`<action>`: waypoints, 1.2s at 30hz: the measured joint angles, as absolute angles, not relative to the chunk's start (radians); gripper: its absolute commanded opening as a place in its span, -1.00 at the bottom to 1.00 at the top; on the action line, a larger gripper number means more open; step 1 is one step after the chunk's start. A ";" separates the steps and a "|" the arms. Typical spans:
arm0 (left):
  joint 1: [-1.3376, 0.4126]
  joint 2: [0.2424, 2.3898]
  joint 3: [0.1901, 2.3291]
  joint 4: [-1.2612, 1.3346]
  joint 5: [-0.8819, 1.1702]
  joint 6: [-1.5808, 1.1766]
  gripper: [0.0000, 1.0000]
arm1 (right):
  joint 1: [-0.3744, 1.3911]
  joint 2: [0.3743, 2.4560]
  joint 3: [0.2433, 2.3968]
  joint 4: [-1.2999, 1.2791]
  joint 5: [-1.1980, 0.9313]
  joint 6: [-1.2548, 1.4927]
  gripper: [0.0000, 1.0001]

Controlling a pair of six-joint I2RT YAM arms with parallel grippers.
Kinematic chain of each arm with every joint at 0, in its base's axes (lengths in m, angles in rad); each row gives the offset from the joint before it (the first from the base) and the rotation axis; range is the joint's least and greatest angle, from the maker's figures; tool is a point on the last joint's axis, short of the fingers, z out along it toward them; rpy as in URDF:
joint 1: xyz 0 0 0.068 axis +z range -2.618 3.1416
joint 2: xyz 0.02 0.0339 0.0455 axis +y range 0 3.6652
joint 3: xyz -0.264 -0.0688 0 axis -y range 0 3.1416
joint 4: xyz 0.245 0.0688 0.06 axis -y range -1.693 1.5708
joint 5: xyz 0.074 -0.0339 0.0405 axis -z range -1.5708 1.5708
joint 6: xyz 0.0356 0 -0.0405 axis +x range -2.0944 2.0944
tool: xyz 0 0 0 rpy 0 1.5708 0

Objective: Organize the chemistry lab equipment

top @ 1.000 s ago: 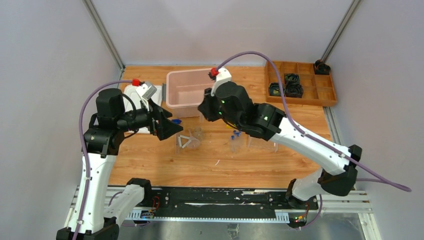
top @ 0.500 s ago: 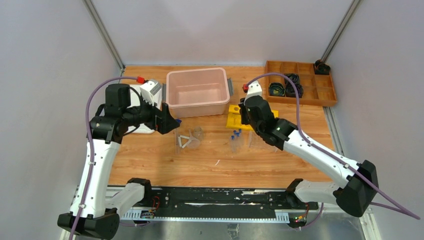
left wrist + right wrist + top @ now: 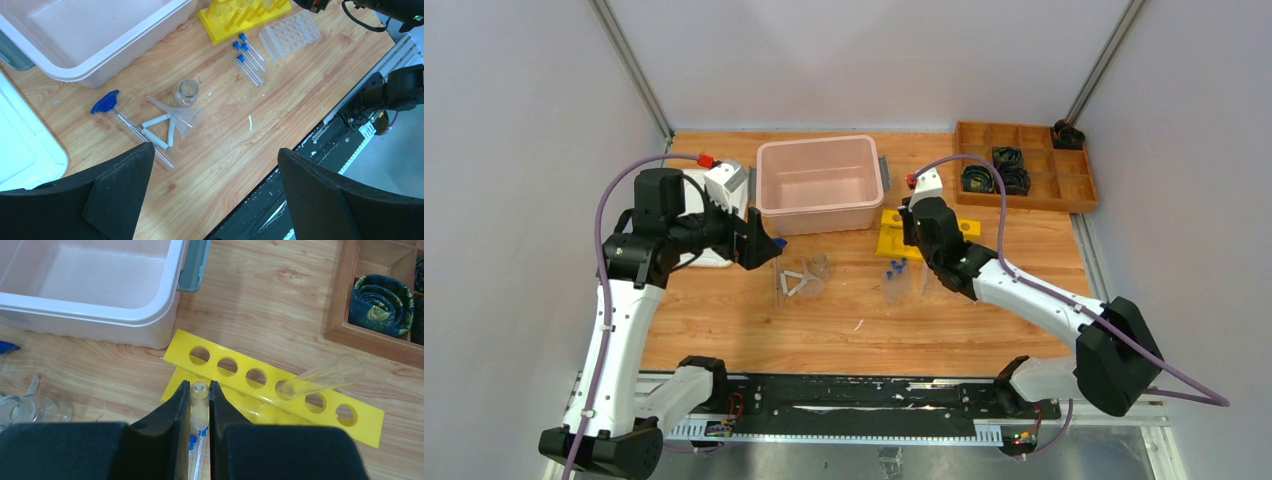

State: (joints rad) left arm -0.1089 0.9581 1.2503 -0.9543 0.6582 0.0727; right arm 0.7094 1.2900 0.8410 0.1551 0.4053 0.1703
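Pale grey walls close in a light wooden surface, with two white-and-black arms reaching out from its near edge.

A pink plastic bin sits at the middle of the far edge. In the far right corner lies a brown wooden compartment tray holding rolled-up dark patterned cloths. Along the left edge lies a flat white tray, partly under the left arm.

Just right of the bin's near right corner stands the yellow six-hole tube rack, with one long clear tube leaning in one of its holes. Near the rack, on its near side, rests a clear plastic rack with many small holes.

Towards the middle of the surface, in front of the bin, lie a clear funnel and a small clear glass beaker, just beside each other. A thin clear rod with a blue end lies left of them. Four small clear tubes with blue caps lie side by side between the beaker and the clear rack.

The left claw hangs above the surface near the rod, spread wide with nothing in it. The right claw hovers over the yellow rack's left end, pinched on a small clear tube.
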 measured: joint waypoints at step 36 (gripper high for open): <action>-0.109 0.957 1.245 -0.960 0.667 0.088 1.00 | 0.686 1.353 0.758 0.303 0.421 0.164 -1.00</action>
